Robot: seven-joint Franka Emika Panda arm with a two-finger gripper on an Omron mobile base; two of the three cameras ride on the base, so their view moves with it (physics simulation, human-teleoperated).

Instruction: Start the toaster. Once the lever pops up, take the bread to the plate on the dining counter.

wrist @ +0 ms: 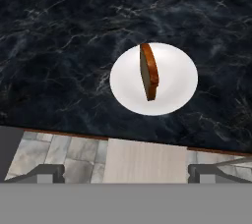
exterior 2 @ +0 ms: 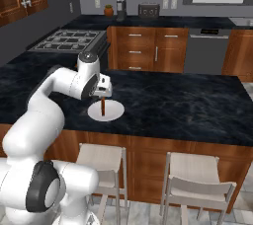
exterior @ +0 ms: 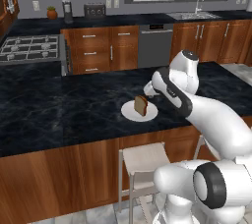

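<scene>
A gas hob (exterior: 30,48) sits in the black worktop at the back left. A coffee machine (exterior: 67,11) stands beside a small potted plant (exterior: 51,13) on the far worktop, with a sink and tap (exterior: 198,12) to the right. A grey dishwasher (exterior: 155,45) sits between wooden cupboards. Pale stools (exterior 2: 190,182) stand on the tiled floor (wrist: 64,154).
</scene>
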